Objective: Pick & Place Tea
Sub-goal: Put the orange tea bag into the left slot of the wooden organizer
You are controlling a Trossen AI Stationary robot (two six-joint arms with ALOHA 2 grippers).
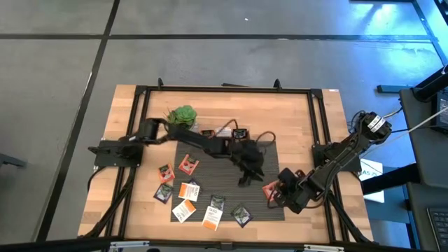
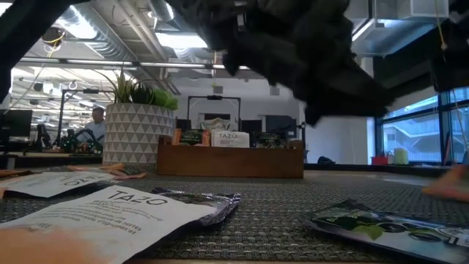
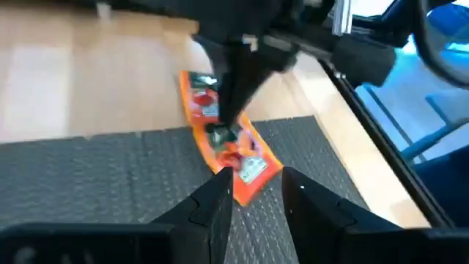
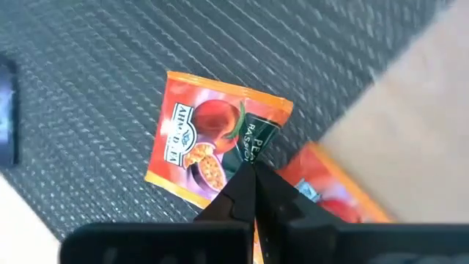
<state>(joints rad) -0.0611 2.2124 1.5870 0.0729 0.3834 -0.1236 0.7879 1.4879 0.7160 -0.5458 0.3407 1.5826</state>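
Glossy orange sachet [image 4: 212, 139] on woven mat [image 4: 110, 66], pinched by right gripper [image 4: 253, 192]; left gripper [image 3: 256, 192] spread.

On the grey mat [image 1: 273, 150] lay about ten loose tea sachets: three white sachets [image 1: 183, 210], three dark sachets [image 1: 241, 215] and four orange-red sachets [image 1: 185, 164], two of those overlapping at the mat's right edge. One wooden tray [image 1: 224, 133] stood at the mat's far edge, its sachets too hidden to count. One potted plant [image 1: 183, 115] stood beyond the mat's far left corner.
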